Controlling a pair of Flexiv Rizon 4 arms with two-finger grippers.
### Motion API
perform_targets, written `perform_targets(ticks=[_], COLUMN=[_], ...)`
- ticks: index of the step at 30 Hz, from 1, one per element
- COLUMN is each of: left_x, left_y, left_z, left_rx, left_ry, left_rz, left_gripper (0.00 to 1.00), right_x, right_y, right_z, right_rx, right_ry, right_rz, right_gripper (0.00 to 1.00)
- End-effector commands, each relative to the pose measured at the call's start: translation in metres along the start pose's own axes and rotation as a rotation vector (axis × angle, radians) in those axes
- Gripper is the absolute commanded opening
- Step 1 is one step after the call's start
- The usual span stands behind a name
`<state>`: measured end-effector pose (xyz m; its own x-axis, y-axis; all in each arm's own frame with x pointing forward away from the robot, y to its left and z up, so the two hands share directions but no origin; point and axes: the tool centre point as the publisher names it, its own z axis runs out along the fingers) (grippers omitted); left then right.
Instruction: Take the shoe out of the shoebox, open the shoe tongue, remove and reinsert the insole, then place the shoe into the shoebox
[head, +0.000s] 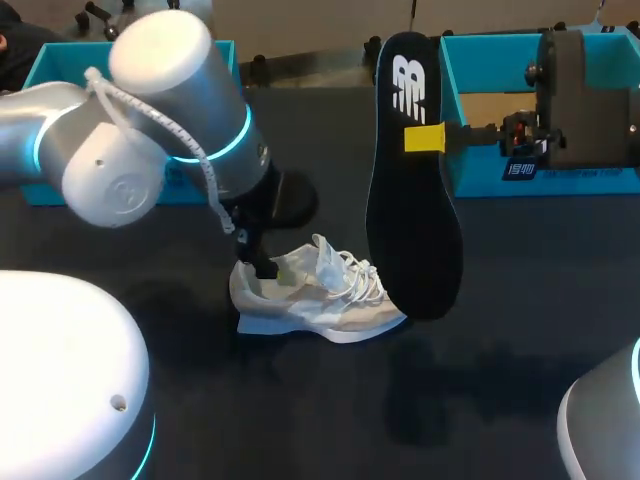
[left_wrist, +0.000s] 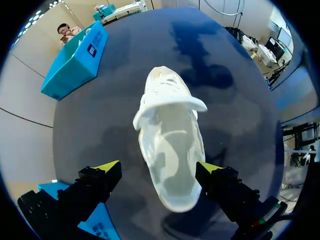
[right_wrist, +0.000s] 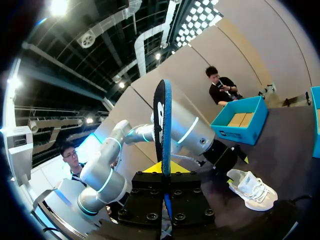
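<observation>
— On the dark table (head: 500, 400), what lies under your left claw (left_wrist: 157, 167)?

— The white shoe (head: 318, 295). It stands on its sole near the middle, laces up, toe toward my right. My left claw hangs over the heel end, released, with its yellow-tipped fingers (left_wrist: 107, 166) spread wide, one on each side of the shoe. One finger is well clear. I cannot tell whether the other brushes the shoe's side.

— And your right claw (right_wrist: 163, 167)?

— Clenched on the black insole (head: 412, 200). It stands on end in my grasp, pinched across its upper part and held edge-on between the two yellow tips. From above, its lower end shows in front of the shoe's toe. From my right wrist, the shoe sits down on the table ahead of the claw.

— Where is the box?

— In two open parts along the far edge. The left blue tray (head: 45, 70) is behind my left arm (head: 150, 110) and the right blue tray (head: 480, 110) is behind my right claw. The shoe sits apart from both.
</observation>
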<state>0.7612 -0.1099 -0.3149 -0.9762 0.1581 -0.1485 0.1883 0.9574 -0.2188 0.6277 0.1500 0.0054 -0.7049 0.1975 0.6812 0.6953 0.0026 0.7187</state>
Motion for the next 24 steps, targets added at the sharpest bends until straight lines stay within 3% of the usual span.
perform_targets(ticks=[1, 7, 11, 15, 19, 22, 24], left_x=[-0.019, -0.023, -0.021, -0.020, -0.020, -0.018, -0.017], left_y=[-0.011, -0.015, -0.014, -0.011, -0.010, -0.011, -0.010], left_z=[0.028, 0.051, 0.061, 0.070, 0.077, 0.080, 0.081], left_rx=[-0.018, -0.034, -0.039, -0.036, -0.032, -0.026, -0.018], left_ry=[0.038, 0.073, 0.092, 0.103, 0.121, 0.132, 0.137], left_rz=[-0.010, -0.008, -0.007, -0.009, -0.015, -0.017, -0.018], left_gripper=[1.00, 0.94, 0.64, 0.60, 0.38, 0.36, 0.24], right_x=[0.000, 0.000, 0.000, 0.000, 0.000, 0.000, 0.000], right_y=[0.000, 0.000, 0.000, 0.000, 0.000, 0.000, 0.000], right_z=[0.002, 0.002, 0.002, 0.002, 0.002, 0.002, 0.002], right_rx=[-0.001, -0.001, -0.001, -0.001, -0.001, -0.001, -0.001], right_ry=[-0.001, -0.001, -0.001, -0.001, -0.001, -0.001, -0.001], right_rz=[0.001, 0.001, 0.001, 0.001, 0.001, 0.001, 0.001], right_gripper=[0.00, 0.00, 0.00, 0.00, 0.00, 0.00, 0.00])
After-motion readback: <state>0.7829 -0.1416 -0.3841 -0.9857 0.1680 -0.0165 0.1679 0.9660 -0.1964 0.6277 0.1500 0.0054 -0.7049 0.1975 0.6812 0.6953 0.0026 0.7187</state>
